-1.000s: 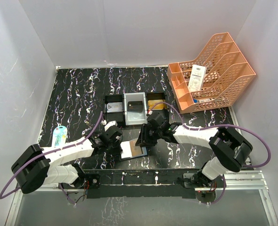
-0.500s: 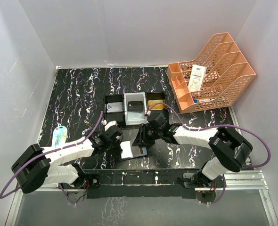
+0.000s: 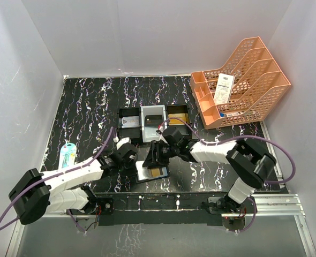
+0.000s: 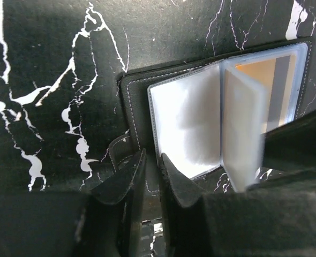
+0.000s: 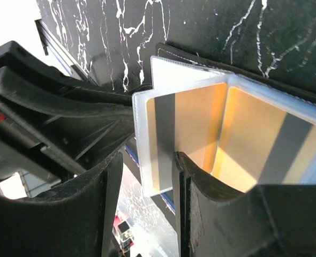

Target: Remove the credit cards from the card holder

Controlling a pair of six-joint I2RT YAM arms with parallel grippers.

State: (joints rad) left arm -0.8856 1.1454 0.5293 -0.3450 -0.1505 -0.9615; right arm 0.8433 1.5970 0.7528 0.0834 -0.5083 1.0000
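The card holder (image 3: 145, 175) lies open on the black marbled table near its front edge. It has dark stitched edges and clear sleeves (image 4: 186, 128). A gold-orange credit card (image 3: 158, 172) shows in its right side (image 4: 257, 80). My left gripper (image 3: 134, 162) is slightly open at the holder's dark left edge (image 4: 151, 156). My right gripper (image 3: 153, 158) is open, its fingers on either side of a raised sleeve leaf (image 5: 147, 160) that holds a gold card (image 5: 193, 123). A second gold card (image 5: 265, 144) lies in the sleeve behind it.
Three small bins (image 3: 153, 124) stand in a row just behind the grippers. An orange mesh file rack (image 3: 249, 85) with a white paper slip (image 3: 223, 88) fills the back right. A blue-green packet (image 3: 68, 154) lies at the left. White walls close in the table.
My right gripper has moved left over the holder, and the gold card now shows. My left gripper has hardly moved.
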